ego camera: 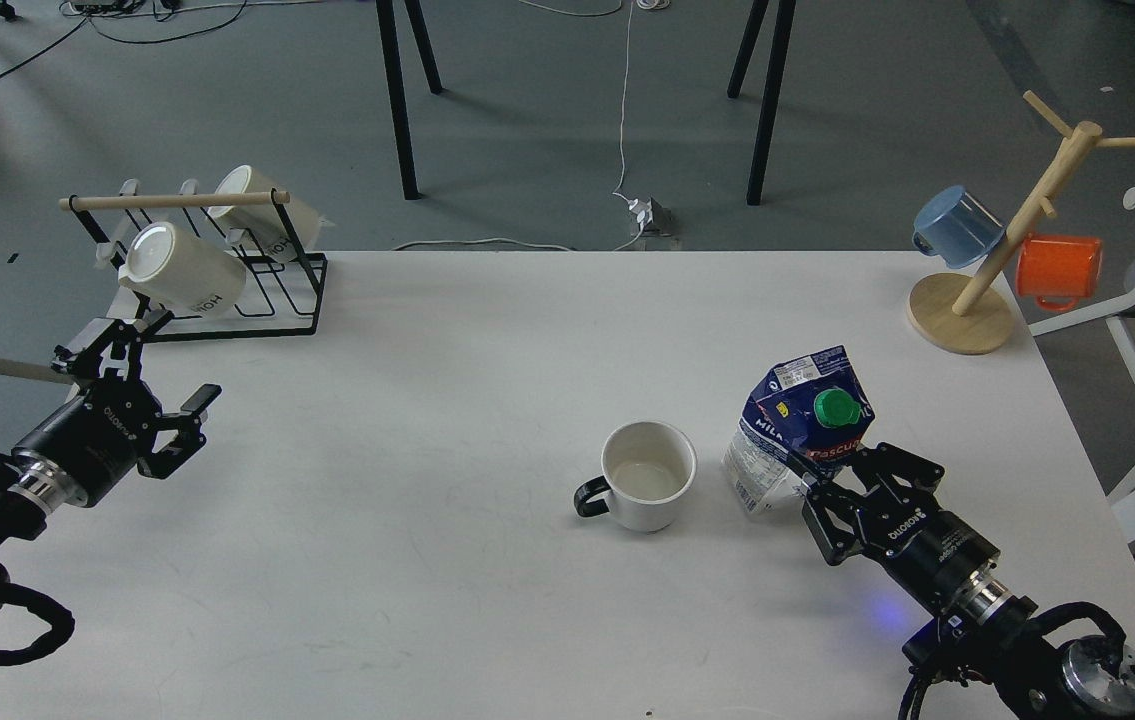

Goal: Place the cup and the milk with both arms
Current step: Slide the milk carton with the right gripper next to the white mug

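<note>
At table right: right end effector [832, 480] pinching milk [799, 425] | cup [647, 475] beside | left end effector [162, 395] spread

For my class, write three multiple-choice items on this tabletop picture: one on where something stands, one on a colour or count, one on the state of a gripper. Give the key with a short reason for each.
1. Where does the cup stand relative to the milk?
A. Left of it
B. Behind it
C. On the wooden stand

2. What colour is the milk's screw cap?
A. Red
B. Green
C. White

3. What is the state of the left gripper?
A. Shut on the cup
B. Shut on a cream mug
C. Open, holding nothing

Key: 1 A, the white mug sits on the table just left of the carton. 2 B, the round cap is green. 3 C, its fingers are spread in free air, while the right gripper grips the carton.
</note>
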Available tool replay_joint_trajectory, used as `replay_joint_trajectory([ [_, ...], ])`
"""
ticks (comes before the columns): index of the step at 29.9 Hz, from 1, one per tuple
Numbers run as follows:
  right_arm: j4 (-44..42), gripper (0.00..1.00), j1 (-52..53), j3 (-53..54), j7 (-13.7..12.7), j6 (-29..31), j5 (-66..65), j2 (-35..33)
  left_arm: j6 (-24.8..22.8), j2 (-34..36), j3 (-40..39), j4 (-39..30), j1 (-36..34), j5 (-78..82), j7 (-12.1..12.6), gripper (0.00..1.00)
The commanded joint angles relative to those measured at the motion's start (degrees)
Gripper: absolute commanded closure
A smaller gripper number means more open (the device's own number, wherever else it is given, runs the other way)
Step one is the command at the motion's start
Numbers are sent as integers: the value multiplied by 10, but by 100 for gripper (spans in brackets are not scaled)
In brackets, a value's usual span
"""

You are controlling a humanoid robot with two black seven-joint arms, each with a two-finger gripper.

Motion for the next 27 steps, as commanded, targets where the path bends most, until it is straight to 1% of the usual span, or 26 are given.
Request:
replay_joint_trajectory([
  [1,-1,59,-1,0,0,0,-13,12,0,0,0,0,0,0,0,1],
  [11,-7,58,-1,0,1,0,-26,26,0,0,0,1,2,0,0,1],
  [21,-14,52,-1,0,1,0,-26,26,0,0,0,1,2,0,0,1],
  [23,-14,48,-4,0,2,0,-26,26,0,0,0,1,2,0,0,1],
  [27,-13,29,-5,0,1,0,-26,26,0,0,0,1,4,0,0,1],
])
